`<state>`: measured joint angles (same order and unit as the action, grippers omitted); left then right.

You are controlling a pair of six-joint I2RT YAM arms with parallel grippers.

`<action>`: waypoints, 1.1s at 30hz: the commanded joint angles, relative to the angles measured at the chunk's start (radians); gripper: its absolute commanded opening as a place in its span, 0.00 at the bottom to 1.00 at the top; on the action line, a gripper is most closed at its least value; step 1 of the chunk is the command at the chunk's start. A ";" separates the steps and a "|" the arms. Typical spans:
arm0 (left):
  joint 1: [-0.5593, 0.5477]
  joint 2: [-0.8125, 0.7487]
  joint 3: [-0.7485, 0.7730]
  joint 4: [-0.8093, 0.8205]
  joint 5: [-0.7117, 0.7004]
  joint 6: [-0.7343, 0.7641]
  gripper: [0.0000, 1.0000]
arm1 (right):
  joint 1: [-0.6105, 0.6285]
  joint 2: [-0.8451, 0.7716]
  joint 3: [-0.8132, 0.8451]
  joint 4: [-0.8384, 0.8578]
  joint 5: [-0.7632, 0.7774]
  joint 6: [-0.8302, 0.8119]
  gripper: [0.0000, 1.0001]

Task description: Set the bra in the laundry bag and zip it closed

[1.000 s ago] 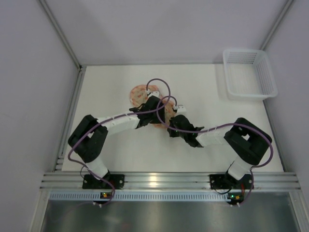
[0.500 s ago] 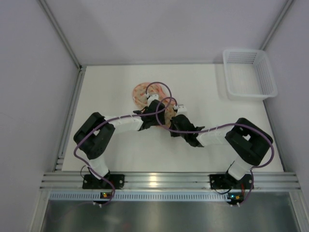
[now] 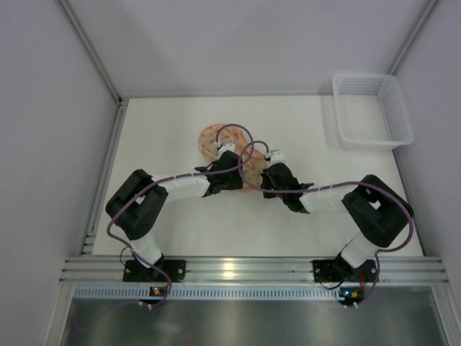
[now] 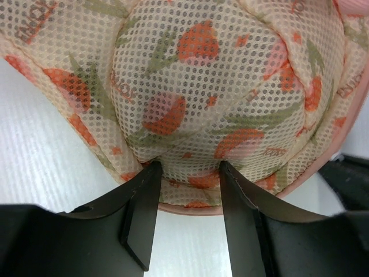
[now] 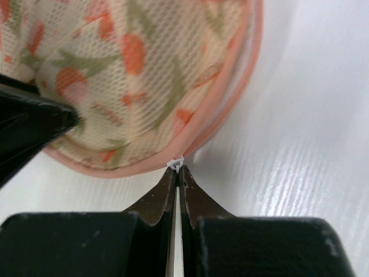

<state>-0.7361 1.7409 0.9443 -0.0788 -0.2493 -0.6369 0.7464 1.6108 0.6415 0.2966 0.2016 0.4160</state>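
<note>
– Fingers of the left gripper (image 4: 189,167): how were they set?
– Narrowed onto the laundry bag (image 4: 219,86). A bulge of its patterned mesh was held between the tips at the bag's near edge.
– And the right gripper (image 5: 176,172)?
– Fingers pressed almost together. A small white zip pull (image 5: 175,164) was pinched between them, right at the pink rim (image 5: 230,115).
– Where was the bag recorded?
– Lying on the white table (image 3: 166,209), about mid-table, with both grippers met at its near side, the left one on the left. A white mesh basket (image 3: 371,108) was noted well apart, at the far right corner.
</note>
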 commanded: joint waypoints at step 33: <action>0.320 -0.002 0.205 -0.162 0.137 0.298 0.47 | 0.087 0.141 0.110 0.082 -0.048 0.086 0.00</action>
<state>-0.4408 1.8400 1.1545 -0.2352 -0.0608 -0.3622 0.8124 1.7199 0.6930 0.4183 0.1295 0.4854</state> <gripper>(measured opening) 0.465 0.008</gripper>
